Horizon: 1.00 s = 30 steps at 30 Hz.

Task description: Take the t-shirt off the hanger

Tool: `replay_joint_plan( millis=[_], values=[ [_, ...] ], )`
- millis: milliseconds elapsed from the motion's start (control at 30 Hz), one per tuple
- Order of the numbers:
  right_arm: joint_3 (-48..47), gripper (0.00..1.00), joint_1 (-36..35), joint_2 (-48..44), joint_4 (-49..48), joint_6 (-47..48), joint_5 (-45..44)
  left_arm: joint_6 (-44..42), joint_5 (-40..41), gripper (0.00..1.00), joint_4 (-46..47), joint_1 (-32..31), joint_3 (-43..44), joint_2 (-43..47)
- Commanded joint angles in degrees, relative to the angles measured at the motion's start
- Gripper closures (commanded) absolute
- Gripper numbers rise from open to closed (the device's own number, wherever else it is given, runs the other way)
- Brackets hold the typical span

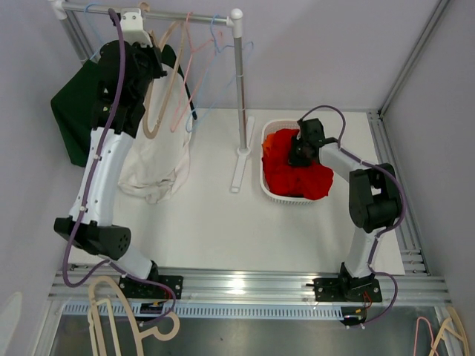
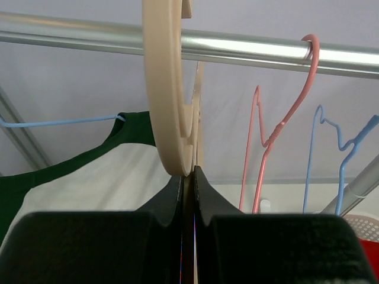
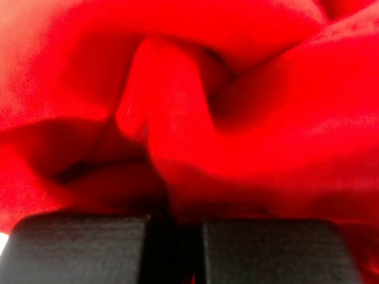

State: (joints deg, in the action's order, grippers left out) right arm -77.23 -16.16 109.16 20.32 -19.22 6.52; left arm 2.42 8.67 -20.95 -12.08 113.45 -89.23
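A cream t-shirt (image 1: 159, 167) hangs behind an empty beige wooden hanger (image 1: 159, 104) on the rack rail (image 1: 185, 15). My left gripper (image 1: 148, 70) is up at the rail, shut on the hanger's neck. In the left wrist view the fingers (image 2: 188, 173) pinch the beige hanger (image 2: 163, 89) just under its hook, which is over the rail (image 2: 249, 50), and the cream shirt (image 2: 89, 183) shows behind. My right gripper (image 1: 300, 152) is down in a pile of red cloth (image 1: 297, 178). In the right wrist view its fingers (image 3: 172, 207) stand nearly together, the tips buried in red cloth (image 3: 237, 118).
The cream and dark green shirt (image 1: 74, 119) hangs on a thin blue hanger. Empty pink (image 2: 278, 130) and blue (image 2: 340, 160) wire hangers hang to the right. The rack post (image 1: 240, 89) stands beside the white basket (image 1: 266, 185). Spare hangers (image 1: 111, 311) lie at the front.
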Motion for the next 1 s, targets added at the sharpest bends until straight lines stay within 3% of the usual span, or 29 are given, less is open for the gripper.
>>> replay_joint_plan(
  millis=[0, 167, 233, 333, 400, 500, 733, 967],
  values=[
    [0.8, 1.0, 0.5, -1.2, 5.3, 0.6, 0.8, -1.2, -1.8, 0.99, 2.8, 0.5, 4.8, -2.3],
    [-1.9, 1.0, 0.8, -6.4, 7.5, 0.2, -0.1, -1.5, -1.0, 0.99, 2.2, 0.6, 8.8, -5.8],
    [-4.6, 0.79, 0.8, -8.1, 9.9, 0.5, -0.3, -1.4, -1.0, 0.99, 0.6, 0.5, 11.9, -6.7],
    [-6.6, 0.63, 0.8, -11.2, 10.8, 0.2, -1.8, -1.8, -1.4, 0.99, 0.3, 0.5, 13.7, -8.3],
    [-7.8, 0.39, 0.8, -13.7, 11.0, 0.4, -2.9, -2.0, -1.2, 0.99, -0.1, 0.5, 15.0, -9.7],
    [-10.1, 0.2, 0.8, -15.1, 13.3, 1.1, -4.2, -1.9, -1.2, 0.99, -0.5, 0.5, 16.2, -11.2],
    [-10.7, 0.11, 1.0, -19.4, 13.7, 1.4, -6.4, -1.5, -1.6, 0.99, -0.1, 0.5, 16.2, -14.0],
    [-10.0, 0.1, 1.0, -23.2, 12.6, 1.5, -5.6, -2.2, -1.7, 0.99, 0.4, 0.5, 16.3, -16.9]
  ],
)
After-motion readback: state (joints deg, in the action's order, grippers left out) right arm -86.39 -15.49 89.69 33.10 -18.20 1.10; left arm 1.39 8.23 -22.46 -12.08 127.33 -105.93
